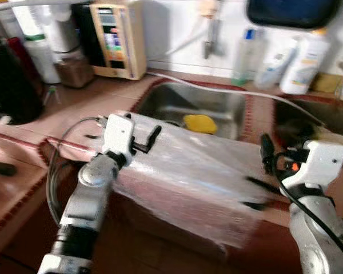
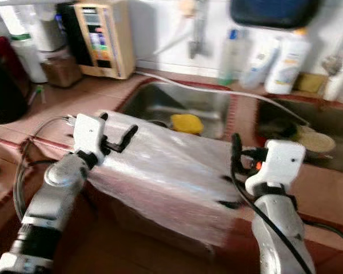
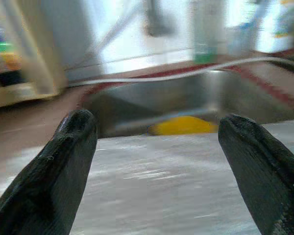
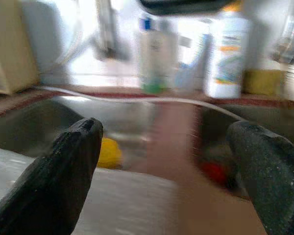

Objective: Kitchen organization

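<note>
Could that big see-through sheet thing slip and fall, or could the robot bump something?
It might. The clear sheet rests between both open grippers, left gripper and right gripper, and neither clamps it, so it could slide toward the floor. Its far edge hangs over the sink by the yellow thing, and could dip in. The picture is blurry, so a quick swing might hit the bottles.

Glossy clear plastic sheet [image 1: 188, 177]; dull steel sink [image 1: 217, 105]; matt tile counter [image 1: 80, 105].
</note>
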Robot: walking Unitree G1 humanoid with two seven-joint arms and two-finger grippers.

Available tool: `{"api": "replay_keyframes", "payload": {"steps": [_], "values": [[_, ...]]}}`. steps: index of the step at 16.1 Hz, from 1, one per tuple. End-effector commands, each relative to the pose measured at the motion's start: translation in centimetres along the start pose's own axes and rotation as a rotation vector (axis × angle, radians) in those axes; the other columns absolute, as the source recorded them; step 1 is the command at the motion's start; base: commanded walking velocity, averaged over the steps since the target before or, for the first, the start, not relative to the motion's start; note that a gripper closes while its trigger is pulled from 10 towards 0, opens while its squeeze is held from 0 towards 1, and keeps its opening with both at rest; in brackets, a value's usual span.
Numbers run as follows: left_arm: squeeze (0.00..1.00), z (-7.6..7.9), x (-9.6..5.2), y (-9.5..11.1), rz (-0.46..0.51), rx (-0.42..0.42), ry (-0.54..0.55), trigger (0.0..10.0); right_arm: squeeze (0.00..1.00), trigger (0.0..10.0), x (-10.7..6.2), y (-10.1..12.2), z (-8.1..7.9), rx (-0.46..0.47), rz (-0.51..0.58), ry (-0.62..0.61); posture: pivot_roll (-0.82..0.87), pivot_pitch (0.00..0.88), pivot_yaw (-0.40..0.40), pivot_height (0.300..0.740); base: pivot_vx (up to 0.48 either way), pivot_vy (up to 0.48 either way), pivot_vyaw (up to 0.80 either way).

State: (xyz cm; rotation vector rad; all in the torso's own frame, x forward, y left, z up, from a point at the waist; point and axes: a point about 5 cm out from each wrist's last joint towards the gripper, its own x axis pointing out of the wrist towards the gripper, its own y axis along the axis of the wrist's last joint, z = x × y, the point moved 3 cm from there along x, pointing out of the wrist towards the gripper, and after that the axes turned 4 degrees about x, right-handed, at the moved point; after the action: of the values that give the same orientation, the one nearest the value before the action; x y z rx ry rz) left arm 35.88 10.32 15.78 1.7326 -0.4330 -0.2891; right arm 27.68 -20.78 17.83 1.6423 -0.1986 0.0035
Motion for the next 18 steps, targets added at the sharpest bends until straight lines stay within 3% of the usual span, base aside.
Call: {"api": "replay_keyframes", "payload": {"steps": [1,3,6,16,18], "values": [[0.00,-0.6,0.0,0.3,0.002,0.022,0.022,10.0,0.00,10.0,0.1,0.5,-0.2,0.012,0.026,0.004,0.03,0.000,0.057,0.740,0.000,0.000,0.00],[0.00,-1.1,0.3,0.3,-0.001,0.060,0.070,10.0,0.00,10.0,0.1,0.5,-0.3,0.012,0.029,0.006,0.03,0.000,0.057,0.740,0.000,0.000,0.00],[0.00,-1.8,0.8,0.4,0.004,0.013,0.082,10.0,0.00,10.0,0.4,0.7,-0.7,0.001,0.037,0.016,0.03,0.000,0.057,0.740,0.000,0.000,0.00],[0.00,-1.9,1.3,0.1,-0.023,-0.011,0.106,10.0,0.00,10.0,0.5,0.4,-1.4,0.000,0.023,0.047,0.03,0.000,0.051,0.740,0.000,0.000,0.80],[0.00,-3.1,1.0,-0.8,-0.056,-0.043,0.201,10.0,0.00,10.0,0.5,0.0,-1.8,-0.025,0.013,0.062,0.03,0.000,0.057,0.740,0.000,0.000,0.80]]}}
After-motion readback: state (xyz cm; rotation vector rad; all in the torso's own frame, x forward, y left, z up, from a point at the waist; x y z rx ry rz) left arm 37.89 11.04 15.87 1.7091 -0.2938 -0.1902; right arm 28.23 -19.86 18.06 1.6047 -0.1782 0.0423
